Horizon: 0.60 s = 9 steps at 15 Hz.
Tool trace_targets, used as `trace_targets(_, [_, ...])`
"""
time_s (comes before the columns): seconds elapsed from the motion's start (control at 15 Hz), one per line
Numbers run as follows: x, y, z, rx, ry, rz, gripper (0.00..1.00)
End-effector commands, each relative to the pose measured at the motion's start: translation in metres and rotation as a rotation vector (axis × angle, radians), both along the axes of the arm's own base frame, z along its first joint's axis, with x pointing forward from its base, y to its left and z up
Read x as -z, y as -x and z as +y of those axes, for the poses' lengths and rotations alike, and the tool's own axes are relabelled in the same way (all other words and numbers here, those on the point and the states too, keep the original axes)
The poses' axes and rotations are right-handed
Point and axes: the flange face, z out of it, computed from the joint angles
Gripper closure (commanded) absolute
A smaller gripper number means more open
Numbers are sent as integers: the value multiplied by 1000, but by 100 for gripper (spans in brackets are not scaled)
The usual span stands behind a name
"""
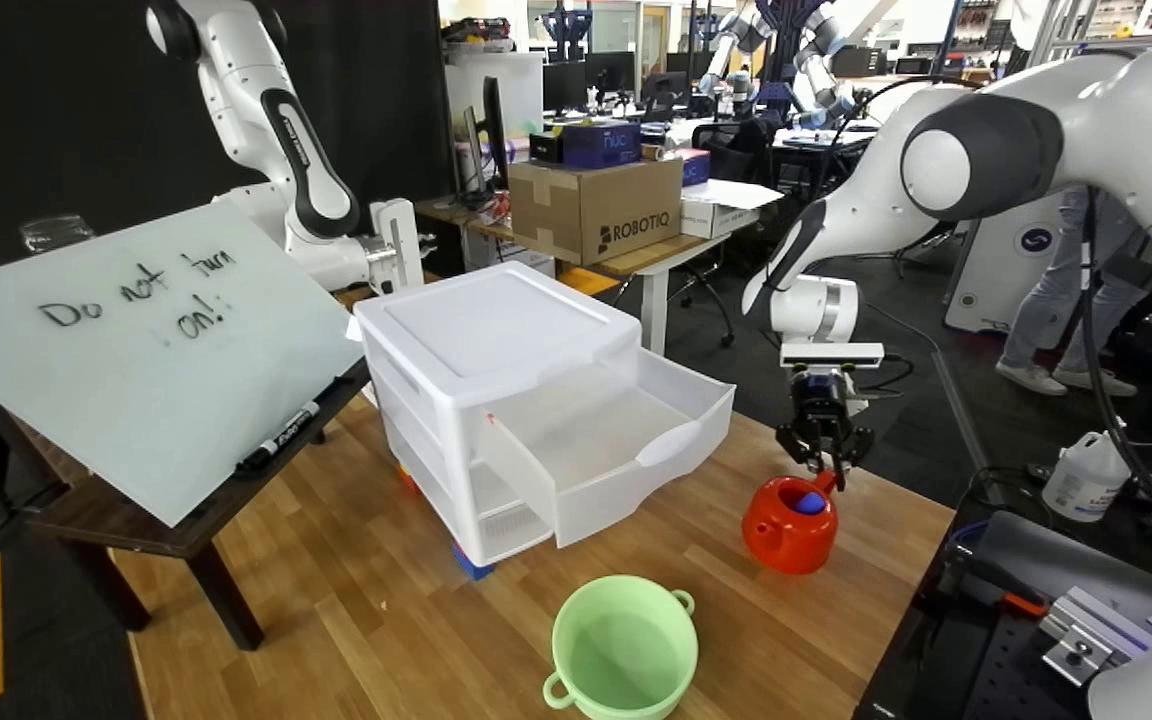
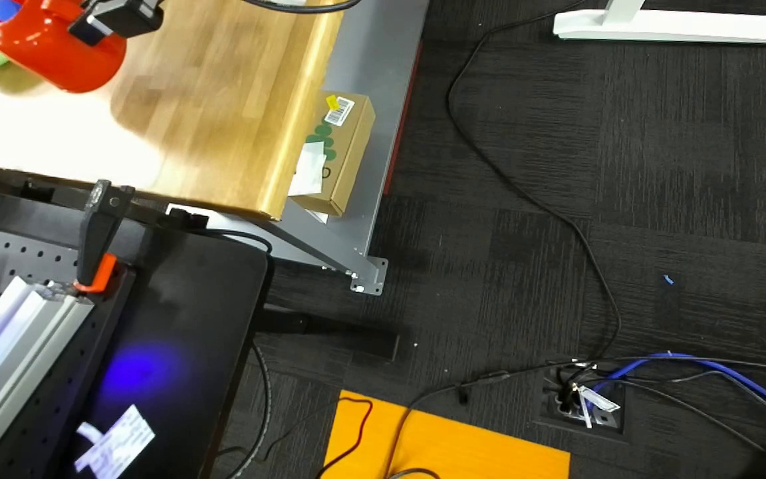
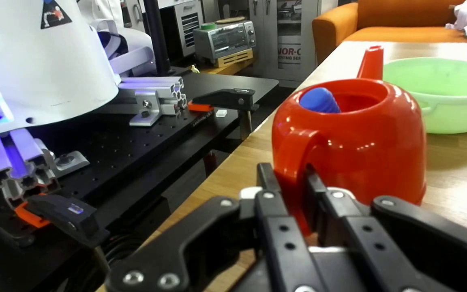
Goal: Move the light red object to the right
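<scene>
My fingers (image 3: pixel 271 207) pinch watering can (image 3: pixel 379 150) handle (image 3: pixel 292 159) tight; bare worktop (image 3: pixel 233 178) twd edge; drawer unit (image 1: pixel 506 320) in an exterior view only.

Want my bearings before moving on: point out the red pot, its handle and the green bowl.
Red pot (image 3: pixel 365 156), wrist view, on its side wall.
Handle (image 3: pixel 292 164), wrist view, on its upper part.
Green bowl (image 1: pixel 625 645), in an exterior view, on its inside.
</scene>
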Motion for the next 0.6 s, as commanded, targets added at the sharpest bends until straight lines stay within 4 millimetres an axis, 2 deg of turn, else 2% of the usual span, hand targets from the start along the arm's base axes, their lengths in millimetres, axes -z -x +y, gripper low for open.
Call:
trace_targets(0.0, [-25,23,-14,60,21,-48,95])
trace_targets(0.27, [-40,45,-38,128,28,-68,95])
trace_targets(0.53, [-42,55,-57,182,20,-79,95])
